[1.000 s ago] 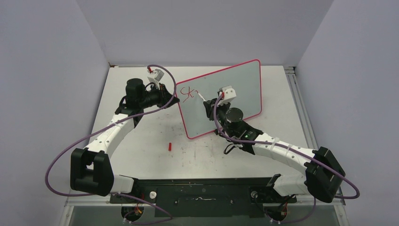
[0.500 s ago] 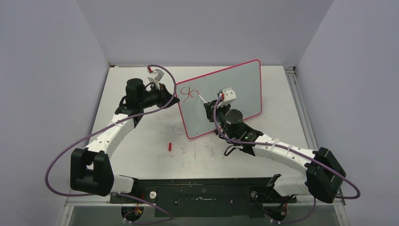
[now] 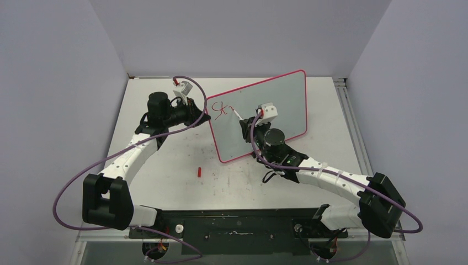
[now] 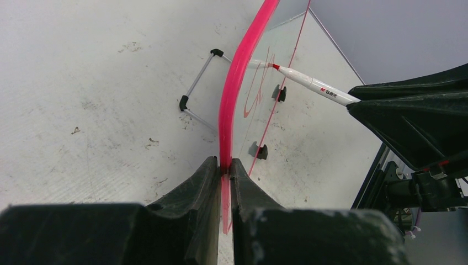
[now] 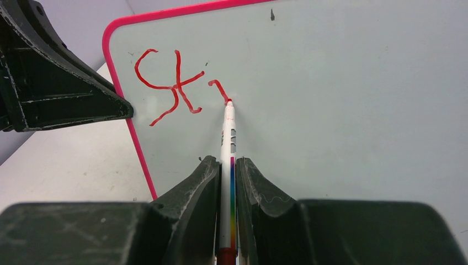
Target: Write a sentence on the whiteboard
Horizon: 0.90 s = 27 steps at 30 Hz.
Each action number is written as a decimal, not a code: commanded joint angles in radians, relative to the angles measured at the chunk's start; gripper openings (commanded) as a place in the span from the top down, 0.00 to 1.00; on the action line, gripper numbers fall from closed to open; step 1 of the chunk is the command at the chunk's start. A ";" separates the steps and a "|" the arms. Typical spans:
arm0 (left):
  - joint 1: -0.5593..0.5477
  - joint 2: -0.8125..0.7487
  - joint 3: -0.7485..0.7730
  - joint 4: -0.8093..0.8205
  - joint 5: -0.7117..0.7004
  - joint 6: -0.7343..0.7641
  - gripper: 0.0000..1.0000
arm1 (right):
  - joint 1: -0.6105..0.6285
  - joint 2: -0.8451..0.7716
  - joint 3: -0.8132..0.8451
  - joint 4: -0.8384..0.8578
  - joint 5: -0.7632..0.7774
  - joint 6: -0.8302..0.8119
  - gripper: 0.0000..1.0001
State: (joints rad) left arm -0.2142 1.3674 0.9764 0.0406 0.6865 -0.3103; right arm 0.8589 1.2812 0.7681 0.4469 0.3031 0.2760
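The light is soft and even, falling from overhead; the tabletop shows bright white, with only faint, fuzzy shadows under the arms. From above, everything is sharp. At the left wrist, the left tool is dark and out of focus, while the whiteboard rim glows saturated pink. At the right wrist the board looks dull grey-green; red lettering and marker are crisp, the right tool soft.

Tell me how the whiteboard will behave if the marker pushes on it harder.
Probably tips backward easily: the whiteboard stands tilted on a thin wire stand, so the left gripper pinching its rim looks needed as a brace. Likely light and fairly stiff: a thin panel whose face looks flat under the marker in the right gripper.
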 commanded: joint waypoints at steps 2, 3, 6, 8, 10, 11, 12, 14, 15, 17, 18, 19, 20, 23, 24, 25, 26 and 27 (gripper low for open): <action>-0.002 -0.034 0.015 0.021 0.032 -0.001 1.00 | 0.002 0.004 0.028 0.077 0.025 -0.004 0.95; -0.002 -0.033 0.015 0.021 0.033 -0.001 1.00 | 0.003 0.006 0.029 0.080 0.026 -0.006 0.95; -0.002 -0.033 0.014 0.021 0.032 -0.001 1.00 | 0.003 0.012 0.037 0.086 0.026 -0.012 0.95; -0.002 -0.034 0.014 0.022 0.033 -0.001 1.00 | 0.003 0.013 0.042 0.088 0.029 -0.015 0.95; -0.001 -0.033 0.014 0.021 0.032 -0.001 1.00 | 0.003 0.014 0.048 0.088 0.033 -0.018 0.95; -0.002 -0.034 0.013 0.022 0.031 -0.001 1.00 | 0.003 0.015 0.050 0.088 0.033 -0.020 0.95; -0.001 -0.034 0.014 0.021 0.034 -0.001 1.00 | 0.002 0.018 0.053 0.089 0.033 -0.022 0.95; -0.001 -0.035 0.014 0.022 0.034 -0.001 1.00 | 0.002 0.024 0.059 0.090 0.031 -0.026 0.95; -0.001 -0.034 0.015 0.022 0.034 -0.001 1.00 | 0.002 0.027 0.061 0.091 0.031 -0.027 0.95; -0.002 -0.035 0.014 0.022 0.035 -0.001 1.00 | 0.002 0.030 0.064 0.096 0.031 -0.028 0.95; -0.002 -0.036 0.015 0.021 0.035 -0.001 1.00 | 0.002 0.033 0.066 0.098 0.031 -0.028 0.95; -0.002 -0.037 0.015 0.021 0.035 -0.001 1.00 | 0.000 0.034 0.067 0.100 0.032 -0.028 0.95; -0.001 -0.037 0.014 0.022 0.035 -0.001 1.00 | 0.000 0.034 0.068 0.101 0.033 -0.028 0.95; -0.002 -0.036 0.014 0.021 0.035 -0.001 1.00 | 0.001 0.035 0.068 0.102 0.046 -0.027 0.95; -0.002 -0.036 0.013 0.023 0.035 -0.001 1.00 | 0.001 0.033 0.067 0.100 0.051 -0.026 0.95; -0.002 -0.038 0.013 0.022 0.036 -0.001 1.00 | 0.002 0.032 0.066 0.099 0.060 -0.025 0.95; -0.002 -0.038 0.013 0.022 0.035 -0.001 1.00 | 0.000 0.031 0.064 0.097 0.065 -0.022 0.95; -0.001 -0.040 0.012 0.023 0.035 -0.001 1.00 | -0.001 0.030 0.061 0.096 0.068 -0.021 0.95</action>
State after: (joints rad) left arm -0.2142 1.3674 0.9764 0.0406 0.6872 -0.3103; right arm 0.8589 1.3083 0.7952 0.4911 0.3309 0.2546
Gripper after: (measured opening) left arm 0.079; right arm 0.160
